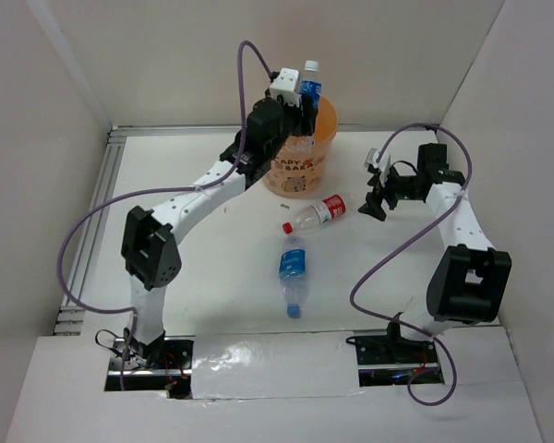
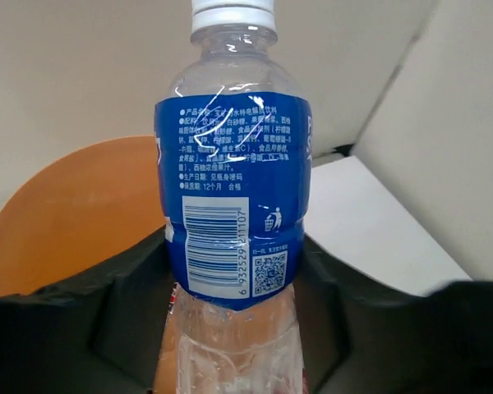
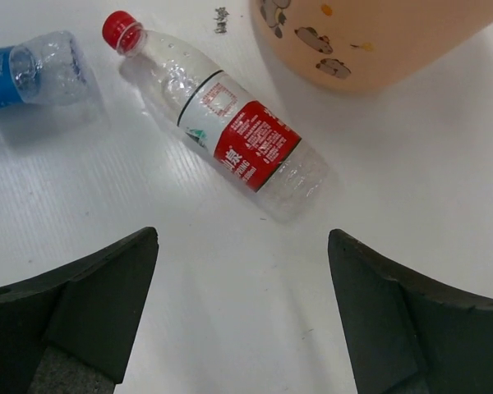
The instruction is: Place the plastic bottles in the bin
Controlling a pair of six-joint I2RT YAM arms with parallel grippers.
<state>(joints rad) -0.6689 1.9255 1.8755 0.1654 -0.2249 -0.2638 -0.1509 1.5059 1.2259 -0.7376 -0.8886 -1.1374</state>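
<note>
Top external view first: grips a blue-labelled bottle (image 1: pixel 310 89) upright in the left end effector (image 1: pixel 305 107), cap up, long axis vertical, right over the mouth of the bin (image 1: pixel 305 175). Needs, by the look of it, only a release to drop straight in. Hangs the right end effector (image 1: pixel 373 201) spread wide and empty just beside the red-labelled bottle (image 1: pixel 316 214), lying slantwise on the counter (image 1: pixel 212 277), nearer that arm than the left.

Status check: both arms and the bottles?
Left tool shut on blue-label bottle, upright above bin. Right tool open, clear of red-label bottle lying ahead. Second blue bottle lying on table. Nothing seen blocking the drop.
</note>
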